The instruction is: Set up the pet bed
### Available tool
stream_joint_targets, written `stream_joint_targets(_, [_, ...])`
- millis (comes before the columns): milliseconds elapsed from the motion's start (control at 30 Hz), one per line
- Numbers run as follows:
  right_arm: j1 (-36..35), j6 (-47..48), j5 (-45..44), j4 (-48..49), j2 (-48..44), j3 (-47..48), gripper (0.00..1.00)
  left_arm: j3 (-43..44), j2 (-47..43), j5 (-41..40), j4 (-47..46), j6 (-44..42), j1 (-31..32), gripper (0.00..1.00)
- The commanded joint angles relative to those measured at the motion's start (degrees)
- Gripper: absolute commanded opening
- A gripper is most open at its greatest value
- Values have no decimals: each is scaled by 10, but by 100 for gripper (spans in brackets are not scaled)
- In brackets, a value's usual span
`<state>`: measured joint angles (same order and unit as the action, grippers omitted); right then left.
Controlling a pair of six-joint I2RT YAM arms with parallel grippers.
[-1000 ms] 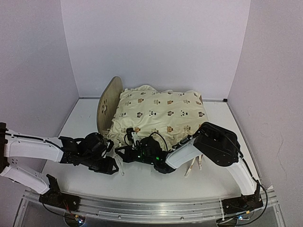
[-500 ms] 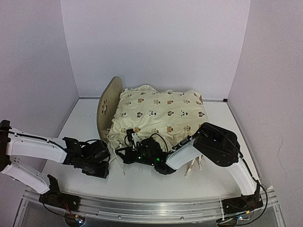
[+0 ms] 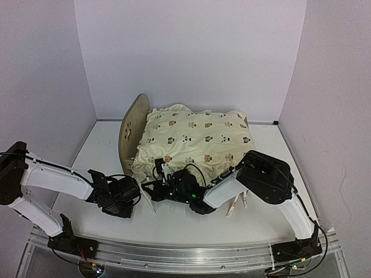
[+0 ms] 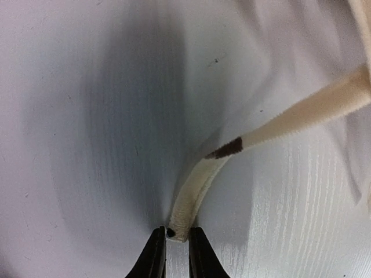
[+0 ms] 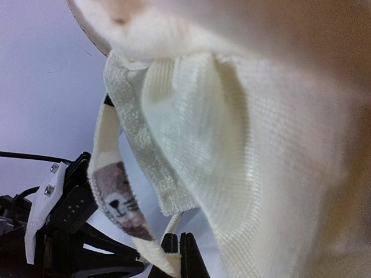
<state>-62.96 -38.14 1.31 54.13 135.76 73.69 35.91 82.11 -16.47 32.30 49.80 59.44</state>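
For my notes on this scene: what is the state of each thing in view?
Cream animal-print fabric cushion: lying flat, near edge rumpled.
Light-wood arched headboard: upright, at the cushion's left.
Thin cream tie strap: end between the left jaws.
Left jaws: closed on the strap.
Right jaws: shut on another tie strap.

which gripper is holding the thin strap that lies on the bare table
The left gripper: it pinches the end of a cream strap lying on the white table. The right gripper grips another strap instead.
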Motion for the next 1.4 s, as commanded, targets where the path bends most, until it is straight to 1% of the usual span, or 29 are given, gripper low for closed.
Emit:
stream_joint_targets(0, [3,-25,-2,-33,8,-13,0,5,15,-14,-23,5,2,10])
stream_joint_targets(67, [3,-26,0,-33,7,-17,0,3,12,-24,-27,6,2,1])
stream_joint_targets(100, [3,-27,0,-32,5,-17,0,1,11,-31,-30,8,2,0])
stream_joint_targets(233, [3,-27,-1,-31,1,-25,0,-7,-5,-48,-43,5,2,0])
stream_joint_targets(333, [3,-26,0,-30,-4,-30,4,-7,-14,-55,-47,1,2,0])
stream_joint_targets(400, [3,-25,2,-31,-6,-32,10,-6,-22,-59,-47,0,2,0])
stream_joint_targets(467, [3,-23,1,-31,-9,-35,22,-8,-38,-60,-48,-5,1,0])
stream_joint_targets(567, [3,-18,0,-31,-14,-39,37,-9,-64,-60,-46,-11,2,0])
stream_joint_targets(633, [3,-13,-1,-31,-18,-38,43,-9,-79,-60,-40,-12,2,0])
stream_joint_targets(667, [3,-11,0,-31,-19,-36,44,-10,-83,-59,-39,-13,2,0])
stream_joint_targets(967, [3,4,3,-33,-23,-22,47,-17,-141,-60,-51,-21,2,0])
stream_joint_targets(1100, [3,6,4,-34,-22,-21,52,-13,-172,-60,-65,-37,2,0])
stream_joint_targets(1233, [3,16,-2,-37,-27,-22,56,-5,-173,-70,-74,-48,2,0])
stream_joint_targets(1367, [3,29,-13,-43,-36,-24,55,0,-164,-79,-86,-56,2,0])
